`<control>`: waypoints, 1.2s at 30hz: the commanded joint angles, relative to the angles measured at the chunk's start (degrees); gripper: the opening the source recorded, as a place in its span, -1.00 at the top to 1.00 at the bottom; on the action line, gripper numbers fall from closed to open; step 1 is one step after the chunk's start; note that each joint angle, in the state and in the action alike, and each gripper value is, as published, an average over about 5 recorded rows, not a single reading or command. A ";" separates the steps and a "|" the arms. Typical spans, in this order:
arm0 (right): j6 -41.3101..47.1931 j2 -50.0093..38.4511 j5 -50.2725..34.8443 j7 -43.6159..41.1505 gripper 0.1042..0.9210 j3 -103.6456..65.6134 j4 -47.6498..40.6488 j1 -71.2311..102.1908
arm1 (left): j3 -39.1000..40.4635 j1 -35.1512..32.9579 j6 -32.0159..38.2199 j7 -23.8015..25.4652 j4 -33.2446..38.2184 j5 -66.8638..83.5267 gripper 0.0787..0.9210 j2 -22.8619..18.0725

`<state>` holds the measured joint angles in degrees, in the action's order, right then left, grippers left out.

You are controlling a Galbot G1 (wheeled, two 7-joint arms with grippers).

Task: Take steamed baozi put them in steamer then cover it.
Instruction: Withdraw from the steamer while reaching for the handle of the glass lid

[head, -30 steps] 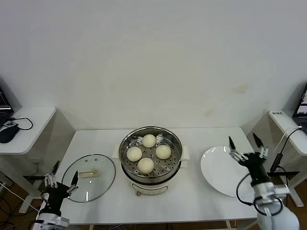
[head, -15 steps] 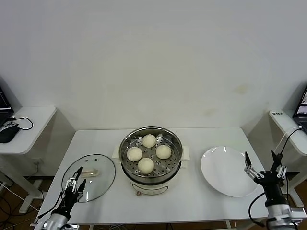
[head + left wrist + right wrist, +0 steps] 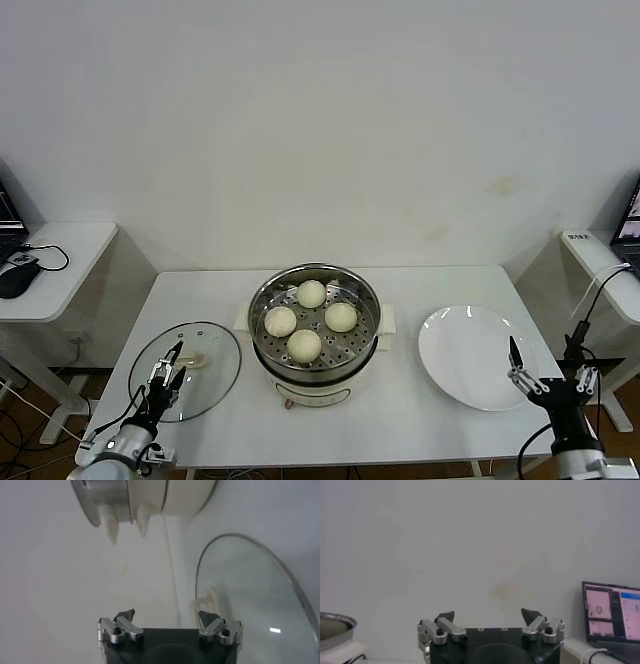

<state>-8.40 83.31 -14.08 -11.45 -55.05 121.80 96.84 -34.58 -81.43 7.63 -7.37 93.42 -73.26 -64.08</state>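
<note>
Left gripper (image 3: 168,372) spread over cover (image 3: 205,385) near edge

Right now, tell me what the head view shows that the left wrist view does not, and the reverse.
Only the head view shows the four baozi lying in the steamer, the bare plate, the table as a whole and the right gripper, open by the plate's near right edge. Only the left wrist view shows the steamer side-on with its handles. Both show the steamer, the cover lying flat on the table, and the open left gripper over the cover's near side.
</note>
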 commanded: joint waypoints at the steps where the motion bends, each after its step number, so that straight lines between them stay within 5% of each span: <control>1: -0.25 1.19 1.09 -0.20 -0.76 0.00 0.79 1.95 | 1.63 5.93 0.05 0.28 -5.28 0.78 -0.77 0.46; 36: -0.47 2.36 2.47 -1.14 -0.76 1.70 1.21 3.86 | 3.37 12.15 -0.30 1.94 -12.67 6.01 -0.77 0.32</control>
<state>-8.83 85.53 -11.87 -12.56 -53.50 123.10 100.58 -31.57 -70.77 7.43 -5.70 83.04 -69.03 -63.82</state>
